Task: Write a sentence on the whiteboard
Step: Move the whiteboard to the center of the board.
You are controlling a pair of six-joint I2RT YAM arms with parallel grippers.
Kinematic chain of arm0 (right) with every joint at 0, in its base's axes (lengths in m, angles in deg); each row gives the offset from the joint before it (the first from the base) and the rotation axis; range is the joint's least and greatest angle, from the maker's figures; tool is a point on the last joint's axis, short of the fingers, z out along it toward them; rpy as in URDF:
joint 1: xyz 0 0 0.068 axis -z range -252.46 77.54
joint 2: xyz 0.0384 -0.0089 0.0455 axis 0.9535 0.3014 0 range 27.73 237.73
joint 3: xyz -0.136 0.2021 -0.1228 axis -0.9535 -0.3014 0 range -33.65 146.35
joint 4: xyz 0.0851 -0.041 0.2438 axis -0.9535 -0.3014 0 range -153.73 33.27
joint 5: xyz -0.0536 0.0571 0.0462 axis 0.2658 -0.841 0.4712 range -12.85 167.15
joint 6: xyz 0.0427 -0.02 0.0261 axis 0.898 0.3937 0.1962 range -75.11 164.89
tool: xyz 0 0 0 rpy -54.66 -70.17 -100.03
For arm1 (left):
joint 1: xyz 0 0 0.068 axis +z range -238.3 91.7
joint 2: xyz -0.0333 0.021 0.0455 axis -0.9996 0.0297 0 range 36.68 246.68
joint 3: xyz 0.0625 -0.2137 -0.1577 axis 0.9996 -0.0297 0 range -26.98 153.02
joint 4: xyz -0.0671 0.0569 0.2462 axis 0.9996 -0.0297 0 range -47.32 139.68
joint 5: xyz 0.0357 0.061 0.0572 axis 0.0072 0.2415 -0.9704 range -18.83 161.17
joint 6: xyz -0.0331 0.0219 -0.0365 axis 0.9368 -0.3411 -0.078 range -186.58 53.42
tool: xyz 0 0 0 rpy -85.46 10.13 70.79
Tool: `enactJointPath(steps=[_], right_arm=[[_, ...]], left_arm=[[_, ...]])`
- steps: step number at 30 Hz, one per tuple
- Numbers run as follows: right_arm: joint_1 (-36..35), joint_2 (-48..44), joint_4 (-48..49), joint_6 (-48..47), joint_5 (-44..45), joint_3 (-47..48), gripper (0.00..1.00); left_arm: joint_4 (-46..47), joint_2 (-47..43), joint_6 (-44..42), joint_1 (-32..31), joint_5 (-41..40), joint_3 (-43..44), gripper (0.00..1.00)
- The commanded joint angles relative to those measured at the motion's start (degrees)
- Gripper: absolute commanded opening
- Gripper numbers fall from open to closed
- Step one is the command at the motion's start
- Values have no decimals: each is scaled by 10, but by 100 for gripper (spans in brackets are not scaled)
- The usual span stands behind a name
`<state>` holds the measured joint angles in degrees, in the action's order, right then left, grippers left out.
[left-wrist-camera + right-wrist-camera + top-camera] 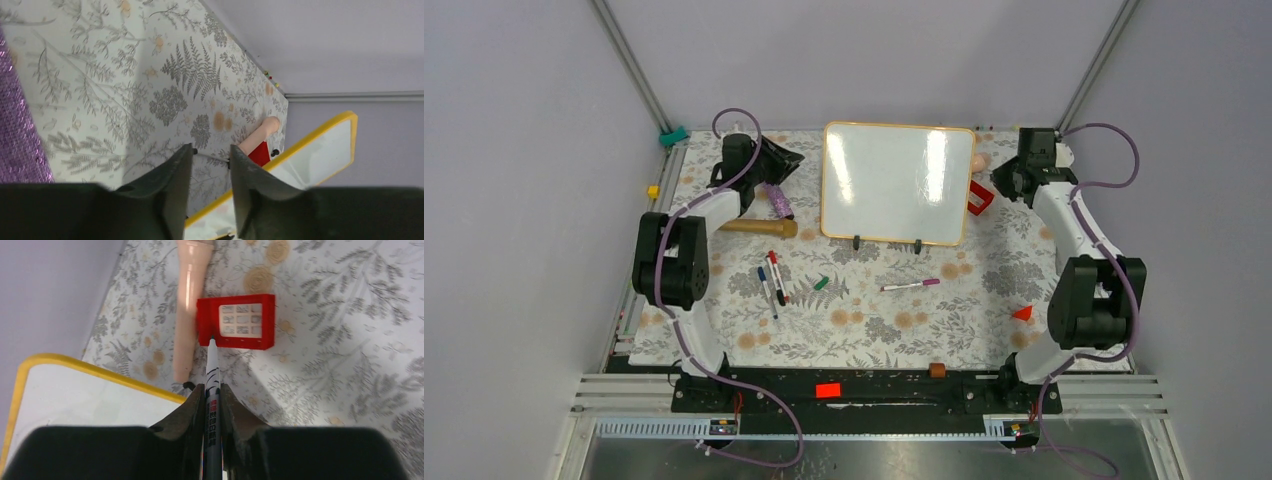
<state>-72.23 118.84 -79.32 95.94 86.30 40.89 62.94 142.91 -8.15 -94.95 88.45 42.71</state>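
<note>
The whiteboard (894, 185) stands upright on two small black feet at the back middle of the flowered cloth. Its face is blank white, and no sentence is in view. My left gripper (779, 160) hovers just left of the board with its jaws apart and nothing between them (210, 150); the board's yellow edge (320, 150) shows beyond the fingers. My right gripper (1009, 180) is at the board's right edge, shut (212, 390) on a white marker (212, 370). The marker's dark tip points at a red frame. The board's corner (75, 400) lies to the left.
A purple sequined roller (776, 200) and a tan wooden handle (759, 227) lie left of the board. Loose markers (772, 280), a green cap (821, 283) and a purple-capped pen (911, 285) lie in front. The red frame (236, 321) and a peach stick (187, 305) sit by the right gripper.
</note>
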Motion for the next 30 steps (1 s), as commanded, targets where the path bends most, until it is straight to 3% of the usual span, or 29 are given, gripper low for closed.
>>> enactJointPath(steps=[1,7,18,30], right_arm=[[10,25,110,-19,-87,-7,0],[12,96,109,-43,-159,39,0],[15,136,116,-23,-205,40,0],[56,148,143,1,-261,35,0]], left_arm=[[89,44,7,5,41,39,26],[102,101,-15,5,70,62,0],[141,163,11,-35,130,74,0],[164,121,-8,-62,125,7,0]])
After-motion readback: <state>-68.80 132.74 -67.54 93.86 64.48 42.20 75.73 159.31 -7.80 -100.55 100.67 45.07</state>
